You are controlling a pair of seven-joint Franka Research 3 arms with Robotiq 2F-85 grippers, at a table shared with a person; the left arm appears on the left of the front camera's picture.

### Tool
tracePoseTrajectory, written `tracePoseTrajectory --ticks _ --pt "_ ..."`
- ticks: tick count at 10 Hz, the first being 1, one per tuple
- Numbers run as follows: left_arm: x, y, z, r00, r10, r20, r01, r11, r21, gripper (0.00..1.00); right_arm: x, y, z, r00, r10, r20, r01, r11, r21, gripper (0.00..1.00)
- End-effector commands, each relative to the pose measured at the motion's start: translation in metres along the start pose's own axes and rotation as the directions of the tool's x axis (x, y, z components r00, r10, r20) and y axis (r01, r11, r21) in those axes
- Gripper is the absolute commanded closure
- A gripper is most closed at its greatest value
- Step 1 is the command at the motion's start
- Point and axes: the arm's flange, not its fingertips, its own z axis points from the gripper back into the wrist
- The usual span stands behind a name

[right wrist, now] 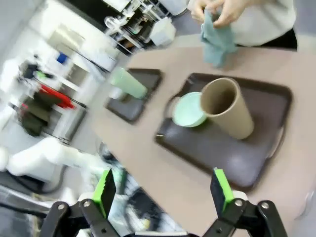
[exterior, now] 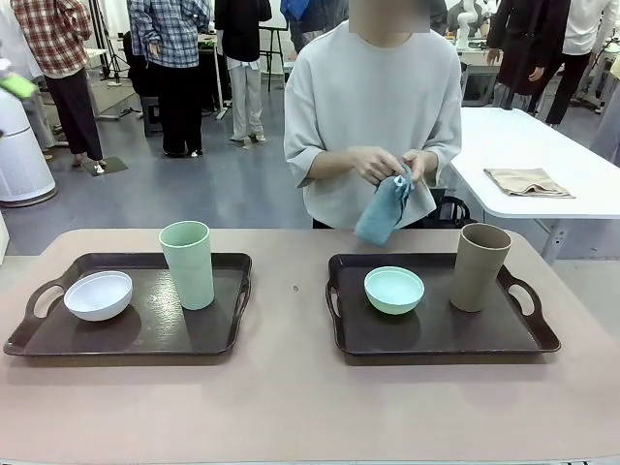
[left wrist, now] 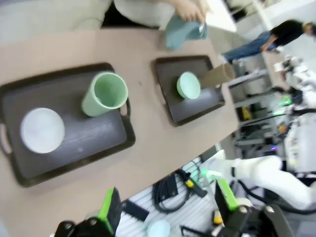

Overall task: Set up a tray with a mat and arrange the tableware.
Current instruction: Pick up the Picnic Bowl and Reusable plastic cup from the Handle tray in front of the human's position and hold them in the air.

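Two dark brown handled trays are pictured on the beige tabletop (exterior: 291, 407), the left tray (exterior: 155, 329) and right tray (exterior: 436, 334) both occupied, so a mat likely cannot be laid flat until they are cleared. A folded blue-grey cloth (exterior: 383, 208) is held in a person's hands (exterior: 373, 163) above the far edge. The tall pale green cup (exterior: 187, 263) and tall taupe cup (exterior: 480, 266) could be toppled by a dragged cloth; a white round bowl (exterior: 98, 294) and mint green bowl (exterior: 394, 290) are set beside them. The left claw (left wrist: 167, 207) and right claw (right wrist: 162, 192) are wide open, empty.
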Motion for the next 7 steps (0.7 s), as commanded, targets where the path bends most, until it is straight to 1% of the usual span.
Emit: tracePoseTrajectory --ticks 1,2,3,5,7 --pt "0.022 -0.042 -0.032 0.997 -0.023 -0.079 0.034 0.990 0.137 0.00 0.006 -0.017 -0.020 0.983 0.182 -0.011 -0.180 0.962 -0.206 0.00" --pt "0.034 -0.066 -0.053 0.992 -0.024 -0.121 0.047 0.979 0.196 0.00 0.008 -0.017 -0.030 0.966 0.246 -0.081 -0.259 0.927 -0.272 0.00" --pt "0.045 -0.084 -0.074 0.990 -0.006 -0.142 0.041 0.968 0.247 0.00 0.009 -0.018 -0.037 0.947 0.282 -0.153 -0.315 0.909 -0.272 0.00" --pt "0.064 -0.118 -0.119 0.985 0.020 -0.173 0.039 0.941 0.335 0.00 0.007 -0.026 -0.056 0.910 0.313 -0.271 -0.384 0.884 -0.266 0.00" --pt "0.074 -0.152 -0.166 0.980 0.018 -0.196 0.056 0.929 0.366 0.00 0.003 -0.036 -0.069 0.886 0.308 -0.347 -0.387 0.903 -0.188 0.00"
